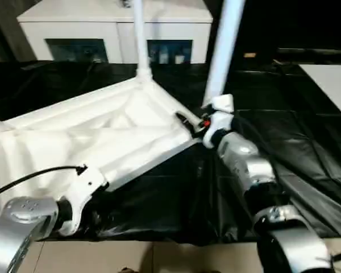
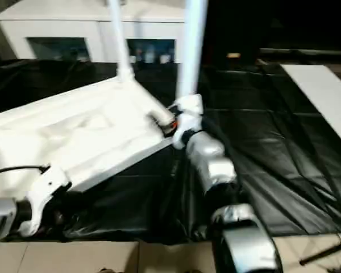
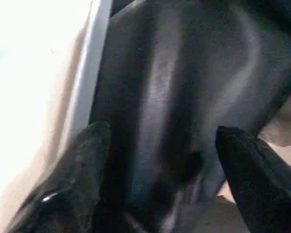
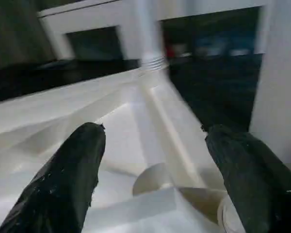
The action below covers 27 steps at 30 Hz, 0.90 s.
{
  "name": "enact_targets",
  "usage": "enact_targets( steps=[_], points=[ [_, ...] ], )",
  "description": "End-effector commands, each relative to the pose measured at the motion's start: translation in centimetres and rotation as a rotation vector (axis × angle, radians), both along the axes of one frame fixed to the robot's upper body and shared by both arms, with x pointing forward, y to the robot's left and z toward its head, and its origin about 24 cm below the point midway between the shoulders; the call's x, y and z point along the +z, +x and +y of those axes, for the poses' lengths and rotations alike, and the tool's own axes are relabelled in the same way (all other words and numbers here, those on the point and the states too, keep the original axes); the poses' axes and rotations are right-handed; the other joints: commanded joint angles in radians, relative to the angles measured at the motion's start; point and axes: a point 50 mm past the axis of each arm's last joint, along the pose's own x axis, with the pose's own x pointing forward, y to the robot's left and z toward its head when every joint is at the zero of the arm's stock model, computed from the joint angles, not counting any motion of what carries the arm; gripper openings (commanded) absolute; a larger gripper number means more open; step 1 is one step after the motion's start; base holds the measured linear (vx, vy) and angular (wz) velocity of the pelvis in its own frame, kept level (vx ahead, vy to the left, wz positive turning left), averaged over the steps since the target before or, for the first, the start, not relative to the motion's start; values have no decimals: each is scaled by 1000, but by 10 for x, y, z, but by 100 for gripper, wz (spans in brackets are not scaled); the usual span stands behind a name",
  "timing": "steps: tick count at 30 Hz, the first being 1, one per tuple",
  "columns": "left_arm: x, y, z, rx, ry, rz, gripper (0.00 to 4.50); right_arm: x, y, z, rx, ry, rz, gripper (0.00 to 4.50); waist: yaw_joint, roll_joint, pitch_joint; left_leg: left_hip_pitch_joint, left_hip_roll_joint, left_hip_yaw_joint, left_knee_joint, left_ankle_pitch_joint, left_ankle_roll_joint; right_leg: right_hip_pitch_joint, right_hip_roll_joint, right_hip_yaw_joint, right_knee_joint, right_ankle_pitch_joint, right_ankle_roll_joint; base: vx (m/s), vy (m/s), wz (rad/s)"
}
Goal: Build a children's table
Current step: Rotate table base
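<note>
- White plastic rectangular table top (image 1: 96,139) lying underside up across the left half of the frame on the black sheet-covered surface (image 1: 284,153) – ribs and corner sockets turned upward, presumably so legs can drop in from above.
- One long tapered white tube leg (image 1: 140,34) standing upright in the far corner socket, upper centre of the frame.
- Second white tube leg (image 1: 224,48) rising just right of centre, at the top's right-hand corner; whether fully seated cannot be told.
- Right tool (image 4: 153,167) at frame centre, beside that corner and the second leg's base – fingers spread wide, gripping the top's rim, an empty round socket (image 4: 153,180) showing between them.
- Left tool (image 3: 162,160) at lower left, by the near edge of the top, fingers spread wide over black sheet, holding nothing.
- White cabinet with glass doors (image 1: 113,34) along the upper edge, behind the work.
- Judged roughly halfway: two legs up, remaining sockets likely unfilled.
</note>
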Motion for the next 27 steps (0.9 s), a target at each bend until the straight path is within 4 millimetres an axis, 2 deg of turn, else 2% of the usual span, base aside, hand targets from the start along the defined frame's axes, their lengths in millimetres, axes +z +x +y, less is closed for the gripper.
enact_targets(
  steps=[1, 3, 4, 5, 6, 7, 10, 11, 12, 13, 15, 16, 18, 19, 23, 24, 27],
  points=[
    [2, 0, 5, 23, 19, -7, 408, 4, 5, -27, -127, 6, -17, 373, -7, 24, -71, 30, 43, -20, -76, -288, -33, 31, -34, 42, -51, -167, -220, 0, 0, 0],
    [2, -2, 3, 16, 10, -3, 437, 5, 7, -38, -169, -1, -21, 373, -6, 22, -71, 26, 42, -21, -75, -277, -25, 36, -36, 41, -50, -164, -219, 0, 0, 0],
    [2, -2, 2, 11, 6, -1, 437, 6, 8, -47, -200, -9, -22, 373, -6, 22, -71, 25, 42, -21, -75, -276, -23, 37, -36, 41, -50, -167, -218, 0, 0, 0],
    [2, -3, 2, 8, 6, -1, 440, 7, 9, -56, -230, -17, -26, 373, -6, 25, -71, 27, 42, -21, -74, -287, -25, 35, -36, 39, -51, -182, -218, 0, 0, 0],
    [2, -3, 2, 8, 6, -1, 447, 7, 9, -56, -230, -17, -26, 373, -4, 23, -69, 30, 41, -19, -73, -308, -28, 33, -35, 40, -54, -202, -217, 0, 0, 0],
    [2, -3, 1, 9, 5, -1, 447, 9, 10, -66, -260, -23, -29, 373, -3, 27, -68, 33, 42, -20, -73, -326, -30, 31, -35, 40, -56, -221, -213, 0, 0, 0],
    [1, -1, 0, 9, 6, -9, 447, 11, 10, -82, -306, -39, -34, 373, -4, 22, -65, 31, 41, -21, -73, -356, -33, 32, -36, 39, -61, -259, -206, 0, 0, 0],
    [2, 1, 0, 7, 6, -22, 447, 13, 10, -93, -336, -50, -36, 373, -6, 21, -66, 27, 40, -23, -73, -358, -31, 36, -37, 38, -61, -277, -199, 0, 0, 0],
    [2, 1, 0, 7, 5, -23, 447, 13, 10, -94, -338, -51, -36, 373, -5, 21, -66, 30, 40, -22, -71, -358, -29, 34, -38, 38, -64, -291, -195, 0, 0, 0],
    [4, 4, -1, 9, -4, -43, 447, 14, 9, -107, -372, -68, -39, 373, -5, 17, -66, 30, 39, -21, -69, -350, -24, 33, -38, 39, -64, -292, -194, 0, 0, 0],
    [5, 6, -1, 7, -17, -70, 447, 16, 8, -117, -399, -82, -42, 373, -2, 18, -66, 31, 39, -19, -66, -345, -17, 31, -38, 39, -67, -301, -197, 0, 0, 0],
    [6, 6, -2, 4, -22, -84, 447, 17, 8, -120, -411, -87, -43, 373, -2, 19, -66, 30, 39, -21, -66, -343, -16, 32, -38, 38, -67, -304, -197, 0, 0, 0],
    [10, 10, -4, 5, -58, -138, 447, 20, 7, -131, -445, -102, -46, 373, -5, 13, -68, 20, 39, -23, -67, -325, -9, 40, -39, 35, -64, -302, -195, 0, 0, 0],
    [10, 10, -5, 7, -68, -149, 447, 21, 7, -133, -453, -105, -46, 373, -4, 14, -70, 21, 39, -22, -64, -313, -6, 40, -39, 36, -62, -288, -197, 0, 0, 0],
    [17, 12, -8, -2, -152, -215, 447, 23, 8, -138, -456, -121, -53, 373, -7, 12, -74, 15, 39, -22, -59, -277, 8, 42, -38, 34, -54, -242, -212, 0, 0, 0],
    [18, 11, -7, 4, -187, -217, 447, 24, 9, -132, -416, -117, -62, 373, -7, 12, -75, 11, 38, -19, -55, -252, 19, 43, -38, 34, -51, -210, -223, 0, 0, 0],
    [12, -1, 1, 9, -243, -144, 447, 21, 11, -107, -261, -125, -86, 373, -14, 7, -71, 6, 39, -21, -57, -276, 34, 44, -39, 32, -54, -260, -220, 0, 0, 0]
  ],
)
